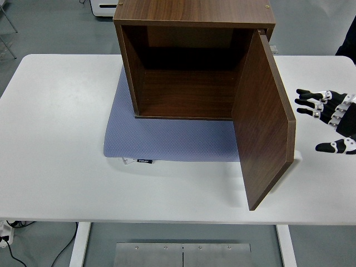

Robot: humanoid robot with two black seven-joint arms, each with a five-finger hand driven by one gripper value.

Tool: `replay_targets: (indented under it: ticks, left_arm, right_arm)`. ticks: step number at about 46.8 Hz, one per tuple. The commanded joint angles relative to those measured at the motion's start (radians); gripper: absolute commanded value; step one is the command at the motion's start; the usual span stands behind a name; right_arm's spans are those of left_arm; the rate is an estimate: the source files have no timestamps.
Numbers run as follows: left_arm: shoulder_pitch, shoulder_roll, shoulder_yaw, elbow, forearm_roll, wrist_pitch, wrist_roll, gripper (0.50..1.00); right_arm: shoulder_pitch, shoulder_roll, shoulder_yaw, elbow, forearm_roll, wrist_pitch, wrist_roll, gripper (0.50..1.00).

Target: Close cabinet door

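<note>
A dark wooden cabinet (pixel 192 61) stands on a blue-grey mat at the back middle of the white table. Its inside is bare. The door (pixel 261 119), hinged on the right side, swings out toward me and stands wide open. My right hand (pixel 327 121) reaches in from the right edge, fingers spread and holding nothing. It hovers a short way to the right of the door's outer face, apart from it. The left arm does not show.
The blue-grey mat (pixel 167 136) lies under the cabinet and reaches forward of it. The white table (pixel 61 139) spreads wide on the left and in front. A dark sleeve of a person (pixel 347 33) shows at the top right edge.
</note>
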Motion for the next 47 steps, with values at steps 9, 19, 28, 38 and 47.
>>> replay_targets:
  ticks: [9, 19, 28, 38, 47]
  left_arm:
    - [0.0, 0.0, 0.0, 0.0, 0.0, -0.001, 0.0, 1.0]
    - [0.0, 0.0, 0.0, 0.0, 0.0, 0.0, 0.0, 1.0]
    - [0.0, 0.0, 0.0, 0.0, 0.0, 0.0, 0.0, 1.0]
    - [0.0, 0.0, 0.0, 0.0, 0.0, 0.0, 0.0, 1.0]
    - [0.0, 0.0, 0.0, 0.001, 0.0, -0.001, 0.0, 1.0]
  right_arm:
    - [0.011, 0.033, -0.02, 0.0, -0.016, -0.003, -0.004, 1.0]
    - [0.067, 0.052, -0.077, 0.0, -0.017, -0.005, -0.012, 1.0]
    - [0.11, 0.073, -0.105, -0.002, -0.019, -0.006, -0.013, 1.0]
    - [0.155, 0.086, -0.144, -0.003, -0.022, -0.009, -0.013, 1.0]
    - [0.196, 0.102, -0.184, -0.003, -0.022, -0.009, -0.013, 1.0]
